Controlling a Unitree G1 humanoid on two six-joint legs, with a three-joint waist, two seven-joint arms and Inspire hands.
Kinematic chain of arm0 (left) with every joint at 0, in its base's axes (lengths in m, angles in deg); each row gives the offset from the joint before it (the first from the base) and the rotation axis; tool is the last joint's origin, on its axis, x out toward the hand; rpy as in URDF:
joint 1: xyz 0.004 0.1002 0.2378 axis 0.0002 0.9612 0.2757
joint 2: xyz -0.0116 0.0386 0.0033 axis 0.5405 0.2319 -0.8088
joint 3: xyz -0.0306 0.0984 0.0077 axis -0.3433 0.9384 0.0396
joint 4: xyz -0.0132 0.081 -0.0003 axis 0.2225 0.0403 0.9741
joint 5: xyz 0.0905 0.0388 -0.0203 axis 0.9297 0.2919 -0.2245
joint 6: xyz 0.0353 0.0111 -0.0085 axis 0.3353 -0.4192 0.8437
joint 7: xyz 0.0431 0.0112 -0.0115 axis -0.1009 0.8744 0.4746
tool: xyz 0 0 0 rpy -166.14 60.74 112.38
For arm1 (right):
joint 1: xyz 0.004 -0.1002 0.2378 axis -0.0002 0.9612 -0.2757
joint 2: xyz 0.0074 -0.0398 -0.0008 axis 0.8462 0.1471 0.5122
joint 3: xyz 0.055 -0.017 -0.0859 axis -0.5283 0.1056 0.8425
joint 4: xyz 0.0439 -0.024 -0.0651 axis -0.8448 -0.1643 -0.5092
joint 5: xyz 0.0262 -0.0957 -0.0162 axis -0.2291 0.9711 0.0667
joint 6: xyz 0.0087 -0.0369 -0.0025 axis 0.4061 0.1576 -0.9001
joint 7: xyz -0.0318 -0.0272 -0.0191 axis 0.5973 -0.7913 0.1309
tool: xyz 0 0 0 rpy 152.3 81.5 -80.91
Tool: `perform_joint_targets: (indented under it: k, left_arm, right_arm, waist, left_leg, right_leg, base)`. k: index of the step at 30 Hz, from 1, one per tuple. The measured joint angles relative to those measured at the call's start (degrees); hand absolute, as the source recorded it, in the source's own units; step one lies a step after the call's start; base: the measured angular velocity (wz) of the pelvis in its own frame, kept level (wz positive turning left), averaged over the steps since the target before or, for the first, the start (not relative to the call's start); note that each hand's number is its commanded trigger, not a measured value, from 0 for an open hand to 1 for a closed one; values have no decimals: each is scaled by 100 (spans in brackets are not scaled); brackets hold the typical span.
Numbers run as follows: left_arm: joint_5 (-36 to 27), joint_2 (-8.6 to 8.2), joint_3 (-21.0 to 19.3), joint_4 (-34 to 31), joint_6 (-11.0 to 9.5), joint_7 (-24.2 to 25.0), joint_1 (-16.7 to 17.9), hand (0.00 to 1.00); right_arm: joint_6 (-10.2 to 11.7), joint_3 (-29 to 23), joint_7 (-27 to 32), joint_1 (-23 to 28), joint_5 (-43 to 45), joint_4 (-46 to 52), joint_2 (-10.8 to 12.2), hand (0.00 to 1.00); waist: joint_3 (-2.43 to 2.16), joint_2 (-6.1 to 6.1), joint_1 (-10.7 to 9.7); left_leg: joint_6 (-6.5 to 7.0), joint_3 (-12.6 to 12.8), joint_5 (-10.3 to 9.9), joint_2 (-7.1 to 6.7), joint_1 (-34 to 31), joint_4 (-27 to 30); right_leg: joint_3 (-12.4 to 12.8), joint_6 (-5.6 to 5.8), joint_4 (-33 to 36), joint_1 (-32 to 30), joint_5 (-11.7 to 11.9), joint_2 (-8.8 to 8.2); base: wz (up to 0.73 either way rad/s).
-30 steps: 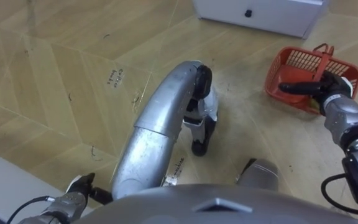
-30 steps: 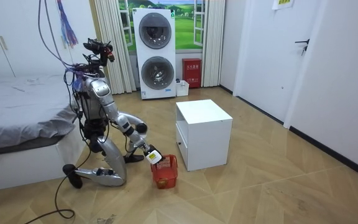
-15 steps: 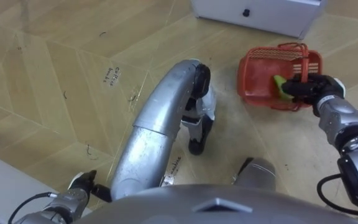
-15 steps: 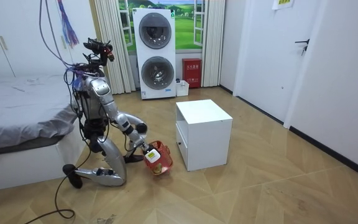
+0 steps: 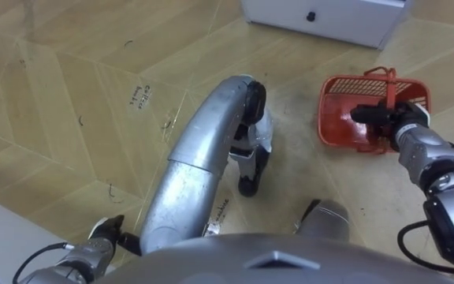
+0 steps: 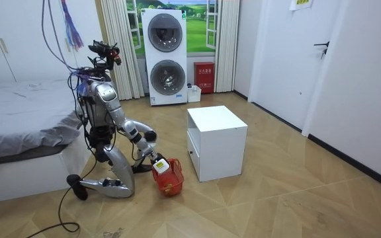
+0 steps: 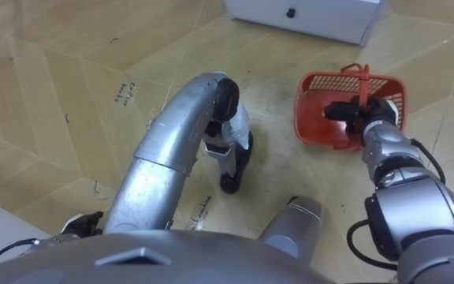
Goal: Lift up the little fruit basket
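At about two o'clock in the eye views, the red fruit basket (image 5: 339, 110) sits just short of the white cabinet (image 5: 353, 20), which lies across twelve to one o'clock with a dark knob (image 5: 314, 16) on its front. The basket is tipped, its open mouth turned up towards the camera. Its mesh walls and thin handle (image 5: 388, 79) show plainly, but what lies inside cannot be made out. Whether its base is clear of the wooden floor (image 5: 69, 95) cannot be told from these angles.

The right hand (image 5: 386, 120) reaches in from four o'clock with the forearm stretched forward. Its dark fingers are curled round the basket's handle above the open mouth, so it has a firm grip on it. The left hand (image 5: 102, 234) shows low at seven o'clock, near the robot's side; its fingers are wide open.

From the room view, the robot kneels on the floor between the bed (image 6: 18, 132) and the cabinet. Its right arm is angled down to the basket, which is beside its knee, at about three o'clock from that knee.
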Motion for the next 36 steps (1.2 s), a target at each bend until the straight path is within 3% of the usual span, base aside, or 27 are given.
perform_joint_targets:
  k: [11,16,19,23,25,28,30,34,35,36]
  left_arm:
    - [29,-2,-13,-24,-29,8,-207,0]
    - [221,12,-206,-24,-26,32,-302,0]
    - [252,30,-375,-57,10,38,-437,0]
    - [286,88,-581,-29,47,38,-714,0]
    - [294,136,-834,-41,46,17,-997,0]
    - [299,137,-1123,-159,37,-13,-1158,0]
    - [301,118,-1252,-236,43,-74,-1126,0]
    - [473,84,-1594,-395,134,-117,-661,0]
    - [560,85,-1735,-473,163,-126,-419,0]
    - [614,85,-1887,-491,165,-151,-148,0]
  right_arm:
    - [-1,276,-118,13,-21,9,87,100]
    - [-1,265,-186,11,145,120,72,100]
    - [-15,269,-231,11,377,385,46,100]
    - [-37,268,-242,7,702,925,56,100]
    - [-57,268,-243,5,827,1303,52,100]
    - [-81,268,-259,-4,931,1666,1,100]
    - [-117,275,-353,-13,1066,1917,6,100]
    - [-272,278,-513,90,1039,2454,17,100]
    - [-324,261,-552,228,1168,2783,18,100]
    - [-347,203,-571,410,1379,3100,41,100]
  waist:
    - [18,-43,56]
    - [68,-144,35]
    - [65,-254,-54]
    - [64,-389,-275]
    - [37,-477,-360]
    - [22,-489,-396]
    - [12,-473,-398]
    - [-41,-426,-342]
    - [-76,-413,-386]
    - [-117,-413,-391]
  left_leg:
    - [20,-139,10,-23,98,81]
    - [-7,-262,-4,-38,197,162]
    - [-55,-380,-10,-93,206,223]
    - [-10,-464,-51,-123,274,285]
    - [25,-533,-76,-113,269,297]
    - [92,-575,-108,-62,312,188]
    - [129,-611,-119,-4,570,-229]
    - [145,-674,-22,102,1430,-1648]
    - [172,-666,38,77,1824,-2221]
    - [213,-631,98,56,2273,-2784]
  right_leg:
    - [-151,-20,-19,254,4,74]
    - [-120,-77,-31,428,0,225]
    - [-181,-86,-48,566,-3,319]
    - [-275,-87,-145,733,-11,424]
    - [-219,-107,-313,817,-172,684]
    - [-40,-65,-664,853,-373,1071]
    - [138,-63,-1372,839,-376,1306]
    - [249,-67,-3675,1175,-305,1436]
    - [217,-57,-4582,1437,-49,1437]
    - [219,-17,-5264,1637,486,1395]
  base:
    - [0]
    - [-4]
    - [0]
    - [5]
    - [0]
    - [-6]
    - [-28]
    - [-45]
    - [-36]
    - [-42]
